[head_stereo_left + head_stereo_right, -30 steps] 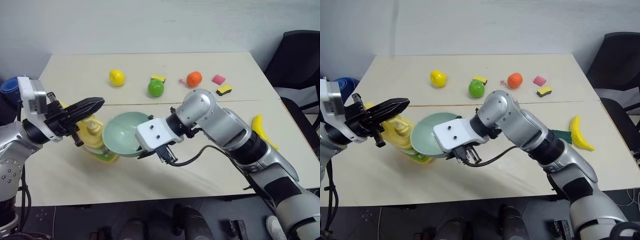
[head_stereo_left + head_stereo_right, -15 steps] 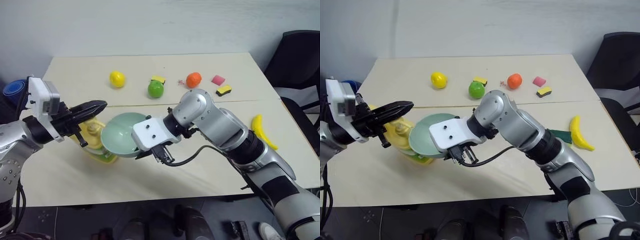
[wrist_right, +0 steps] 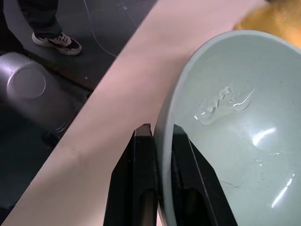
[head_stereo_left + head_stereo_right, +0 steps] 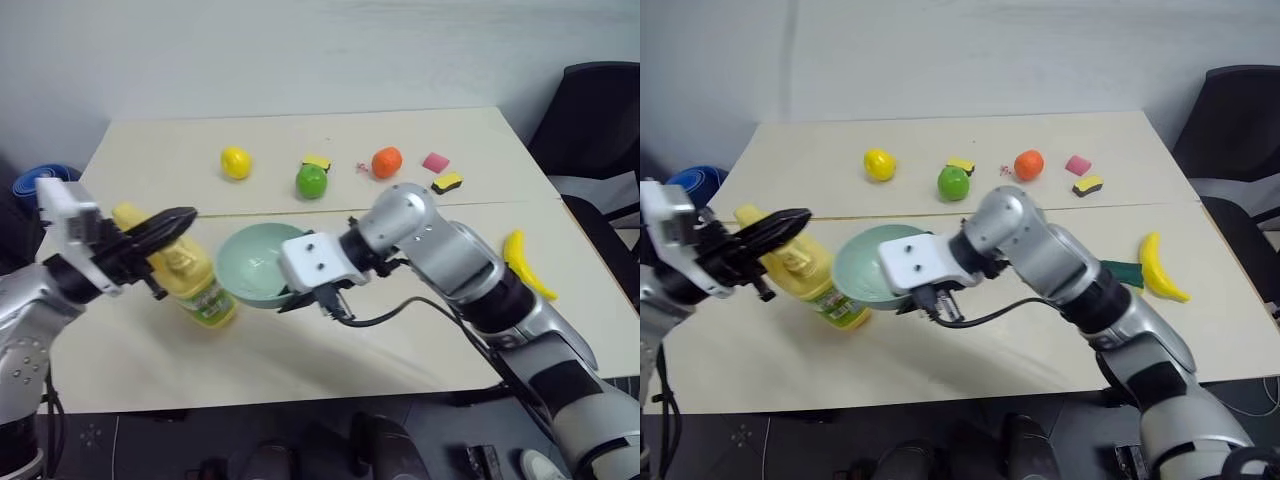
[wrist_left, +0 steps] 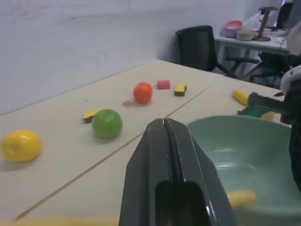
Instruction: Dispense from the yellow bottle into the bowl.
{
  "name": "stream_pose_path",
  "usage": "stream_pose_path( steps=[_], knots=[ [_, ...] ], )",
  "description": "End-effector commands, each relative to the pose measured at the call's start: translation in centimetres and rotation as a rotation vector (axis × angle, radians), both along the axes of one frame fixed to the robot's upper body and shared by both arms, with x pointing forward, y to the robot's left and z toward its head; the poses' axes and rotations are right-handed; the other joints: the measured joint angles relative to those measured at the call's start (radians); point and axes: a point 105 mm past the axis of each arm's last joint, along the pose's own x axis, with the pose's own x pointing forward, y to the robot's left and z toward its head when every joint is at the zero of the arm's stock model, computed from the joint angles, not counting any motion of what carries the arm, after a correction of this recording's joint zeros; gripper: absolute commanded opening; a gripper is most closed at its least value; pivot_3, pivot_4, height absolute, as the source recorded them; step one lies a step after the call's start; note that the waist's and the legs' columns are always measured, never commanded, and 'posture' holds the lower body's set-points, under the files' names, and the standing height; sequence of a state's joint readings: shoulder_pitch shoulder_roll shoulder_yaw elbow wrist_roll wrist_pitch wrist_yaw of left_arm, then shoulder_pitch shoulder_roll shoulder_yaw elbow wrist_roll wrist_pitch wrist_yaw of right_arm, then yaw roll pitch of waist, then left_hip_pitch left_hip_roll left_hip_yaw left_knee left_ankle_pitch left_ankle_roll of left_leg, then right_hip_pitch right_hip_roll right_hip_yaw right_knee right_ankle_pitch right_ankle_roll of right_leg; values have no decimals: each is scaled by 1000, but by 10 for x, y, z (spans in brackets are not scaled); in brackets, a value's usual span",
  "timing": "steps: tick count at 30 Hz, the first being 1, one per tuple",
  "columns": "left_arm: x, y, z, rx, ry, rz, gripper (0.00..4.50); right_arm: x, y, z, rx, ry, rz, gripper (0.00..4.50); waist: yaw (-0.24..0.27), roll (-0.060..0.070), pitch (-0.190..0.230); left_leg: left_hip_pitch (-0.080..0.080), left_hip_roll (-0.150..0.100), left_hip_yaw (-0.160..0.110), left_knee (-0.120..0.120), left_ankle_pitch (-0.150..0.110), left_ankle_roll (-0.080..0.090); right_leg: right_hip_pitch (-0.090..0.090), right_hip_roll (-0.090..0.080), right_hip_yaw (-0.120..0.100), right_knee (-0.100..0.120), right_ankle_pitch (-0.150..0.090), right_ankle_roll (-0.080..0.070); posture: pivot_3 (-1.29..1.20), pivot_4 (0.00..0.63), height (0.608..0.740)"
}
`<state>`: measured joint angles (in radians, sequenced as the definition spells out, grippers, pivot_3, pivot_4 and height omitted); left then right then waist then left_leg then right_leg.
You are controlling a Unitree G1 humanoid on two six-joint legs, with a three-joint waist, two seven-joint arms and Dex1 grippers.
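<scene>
Item: bowl (image 3: 235, 127), clamped by its rim in the right gripper (image 3: 157, 188), held above the table (image 4: 420, 340) just beside the yellow bottle (image 4: 190, 280). A clear blob of liquid lies inside — dispensing looks done. Left gripper (image 5: 164, 136), fingers pressed together and empty, hovers by the pump cap. Remaining, likely: setting the bowl down.

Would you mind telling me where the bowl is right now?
The bowl is held by its rim in the right hand, near the table's front edge, just right of the yellow bottle.
</scene>
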<state>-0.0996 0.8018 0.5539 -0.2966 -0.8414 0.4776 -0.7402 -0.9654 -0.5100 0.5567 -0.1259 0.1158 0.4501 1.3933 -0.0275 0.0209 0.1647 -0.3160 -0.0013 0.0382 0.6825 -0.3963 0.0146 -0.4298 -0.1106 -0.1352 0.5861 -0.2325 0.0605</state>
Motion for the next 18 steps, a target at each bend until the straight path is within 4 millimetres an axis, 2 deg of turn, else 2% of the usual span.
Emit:
stream_pose_path(
  steps=[1,5,8,10,13,16,18],
  knots=[
    [-15,30,17,-30,-79,43,34,14,-22,-6,48,-41,-63,0,0,-5,2,-1,0,0,0,0,0,-1,0,-1,0,0,0,0,150,740],
    [-34,55,6,33,-56,114,34,38,-48,-42,81,-81,-138,0,-6,-12,5,-3,2,0,0,-1,0,-1,2,-1,-3,0,0,0,150,740],
    [-53,67,-22,90,43,144,0,47,-63,-71,96,-94,-166,910,-5,-13,7,-3,1,1,0,-1,0,-1,2,-1,-3,0,0,0,150,740],
    [-63,67,-39,111,104,152,0,53,-67,-80,123,-104,-186,1533,-5,-13,8,-2,2,1,0,-1,-1,-1,2,-1,-4,0,0,0,150,740],
    [-70,70,-57,122,141,189,619,54,-74,-89,132,-102,-189,2688,-1,-15,11,-2,2,1,0,-1,-1,-1,1,0,-5,0,0,0,150,740],
    [-76,64,-89,129,226,204,1575,41,-87,-86,176,-46,-185,3739,8,-15,11,-2,3,-1,0,-1,-1,0,0,-1,-6,0,0,0,150,740],
    [-80,56,-109,178,269,164,2229,31,-93,-77,240,-16,-188,4427,12,-15,12,-2,2,-1,0,-2,1,0,0,-1,-7,0,0,0,150,740]
  ],
)
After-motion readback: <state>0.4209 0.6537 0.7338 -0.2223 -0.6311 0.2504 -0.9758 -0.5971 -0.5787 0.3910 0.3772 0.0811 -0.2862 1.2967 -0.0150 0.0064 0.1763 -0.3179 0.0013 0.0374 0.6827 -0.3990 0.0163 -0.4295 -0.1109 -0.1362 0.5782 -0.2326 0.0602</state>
